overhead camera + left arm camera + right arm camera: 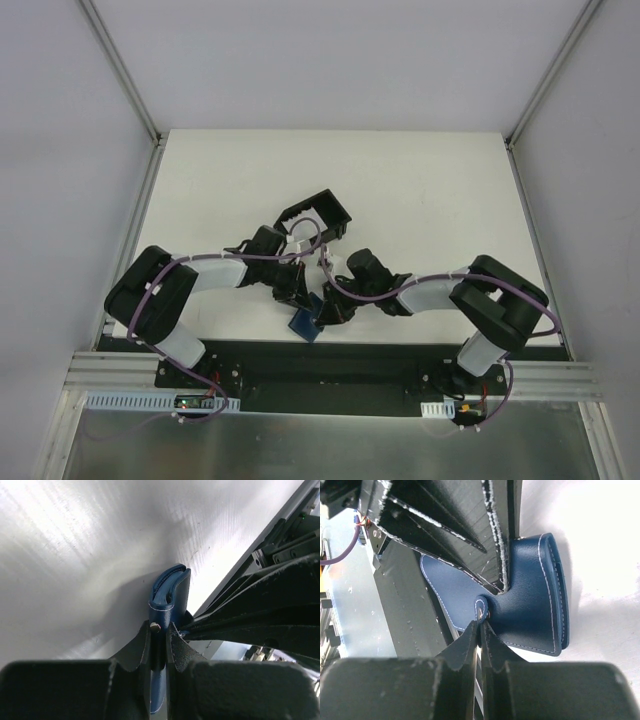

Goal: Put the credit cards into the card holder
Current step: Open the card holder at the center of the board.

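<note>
Left wrist: left gripper (159, 630) clamps card holder (172, 592); right gripper (480, 622) too.

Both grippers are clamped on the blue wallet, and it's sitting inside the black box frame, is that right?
Not inside. The left gripper and right gripper are both clamped on the blue wallet, but the top view shows it outside the black box frame, apart from it.
</note>
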